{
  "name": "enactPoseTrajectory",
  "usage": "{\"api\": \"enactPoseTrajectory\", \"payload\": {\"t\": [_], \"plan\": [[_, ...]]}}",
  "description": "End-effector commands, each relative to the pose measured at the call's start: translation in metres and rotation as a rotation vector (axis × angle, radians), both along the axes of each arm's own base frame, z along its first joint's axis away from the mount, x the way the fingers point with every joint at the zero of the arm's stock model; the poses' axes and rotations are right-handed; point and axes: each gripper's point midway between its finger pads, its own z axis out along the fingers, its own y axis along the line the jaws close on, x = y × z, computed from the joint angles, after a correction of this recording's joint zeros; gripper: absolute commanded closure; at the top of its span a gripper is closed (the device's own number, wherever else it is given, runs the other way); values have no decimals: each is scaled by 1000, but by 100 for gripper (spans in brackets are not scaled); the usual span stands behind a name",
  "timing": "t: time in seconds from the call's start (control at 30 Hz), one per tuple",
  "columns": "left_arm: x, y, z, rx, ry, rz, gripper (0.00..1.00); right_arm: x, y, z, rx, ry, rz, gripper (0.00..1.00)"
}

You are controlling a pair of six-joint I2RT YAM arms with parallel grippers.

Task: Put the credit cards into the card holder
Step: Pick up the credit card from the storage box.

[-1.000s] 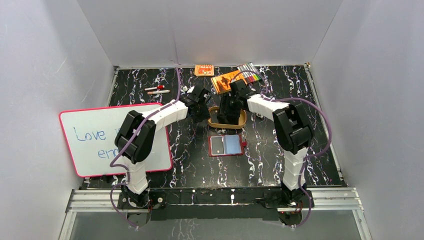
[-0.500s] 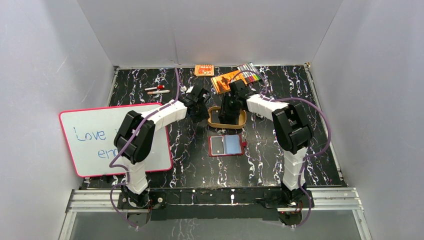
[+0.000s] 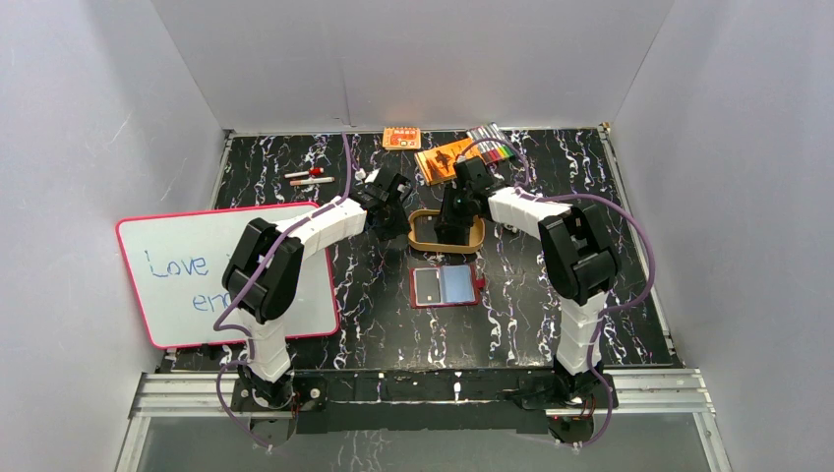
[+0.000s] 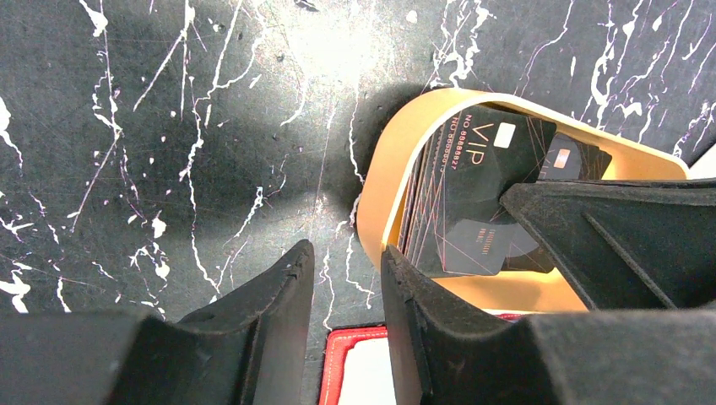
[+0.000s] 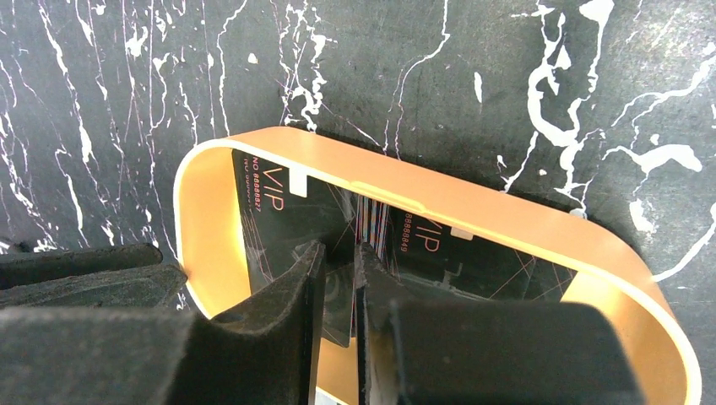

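Several dark credit cards (image 4: 481, 186) printed "VIP" stand leaning in a tan-yellow oval tray (image 4: 397, 160). My right gripper (image 5: 338, 251) reaches down into the tray among the cards (image 5: 287, 211). Its jaws are narrow but still apart, with card edges against the right finger and a card face showing in the gap. My left gripper (image 4: 346, 257) hovers open and holds nothing, just outside the tray's left end. The card holder (image 3: 446, 286), dark red, lies open on the table in front of the tray (image 3: 413, 234). Its corner (image 4: 338, 354) shows under the left fingers.
A whiteboard (image 3: 216, 270) with a pink frame lies at the left under the left arm. Orange packets (image 3: 401, 138) and a pack of coloured markers (image 3: 492, 143) sit at the back. Two pens (image 3: 310, 177) lie at the back left. Grey walls enclose the table.
The right gripper's jaws have narrowed inside the tray. The left gripper has stayed where it was.
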Motion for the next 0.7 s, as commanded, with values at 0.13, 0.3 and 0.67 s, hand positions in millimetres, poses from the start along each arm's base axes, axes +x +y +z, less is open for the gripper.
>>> {"api": "enactPoseTrajectory", "payload": {"t": [0.13,0.3,0.67], "plan": [[1,8,18,-1,-33,11,67,-2,-9,14,19,-26,-14,84],[1,8,18,-4,-33,14,67,-3,-11,22,41,-32,-19,90],[4,8,21,-13,-36,18,68,-5,-14,41,116,-39,-23,100]]}}
